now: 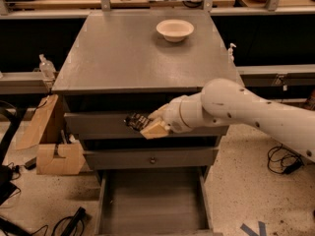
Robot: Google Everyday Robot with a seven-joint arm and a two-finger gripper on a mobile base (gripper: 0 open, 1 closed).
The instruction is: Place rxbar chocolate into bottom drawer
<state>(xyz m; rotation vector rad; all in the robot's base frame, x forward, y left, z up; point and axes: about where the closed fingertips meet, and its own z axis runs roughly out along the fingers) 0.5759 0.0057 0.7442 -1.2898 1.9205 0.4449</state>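
Gripper (143, 124) clamped on rxbar chocolate (134, 119), level with top drawer front (93, 124). Bottom drawer (152, 203) stood open below. Pickup done; lowering and release remained.

Claw (147, 125) gripping rxbar chocolate (136, 119) hangs before drawer fronts (98, 125), open bottom drawer (152, 203) unobstructed below

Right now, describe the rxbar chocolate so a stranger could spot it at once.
Find the grey cabinet in the middle, with its bottom drawer pulled open. In front of the top drawer front, the pincer of the white arm is shut on the rxbar chocolate. It is the only small, flat, near-black thing there, unlike the white bowl on top.
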